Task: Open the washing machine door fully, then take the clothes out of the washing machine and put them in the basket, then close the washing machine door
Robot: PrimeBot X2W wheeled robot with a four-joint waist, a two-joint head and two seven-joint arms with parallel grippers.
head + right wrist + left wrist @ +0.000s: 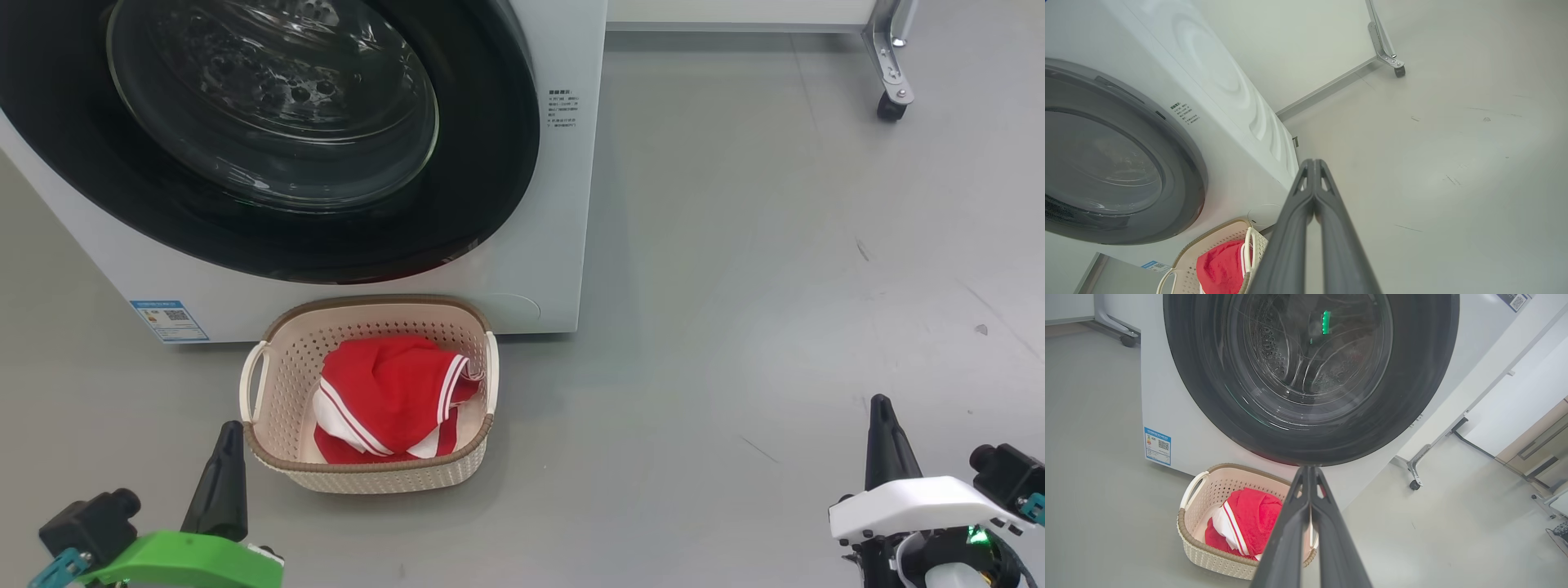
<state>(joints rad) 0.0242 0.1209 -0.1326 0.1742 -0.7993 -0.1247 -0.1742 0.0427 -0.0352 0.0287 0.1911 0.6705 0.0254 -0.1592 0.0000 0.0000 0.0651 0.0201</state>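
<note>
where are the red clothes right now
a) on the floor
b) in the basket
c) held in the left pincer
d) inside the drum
b, the clothes lie piled inside the basket, which stands in front of the closed door.

You see grey floor [735, 327], few dark scuffs [862, 250] right of centre. Metal frame leg [886, 49] on black caster [890, 106], top right corner, by wall base. Left wrist view: white panel [1506, 396], wood-toned cabinet [1541, 451] at right edge.
</note>
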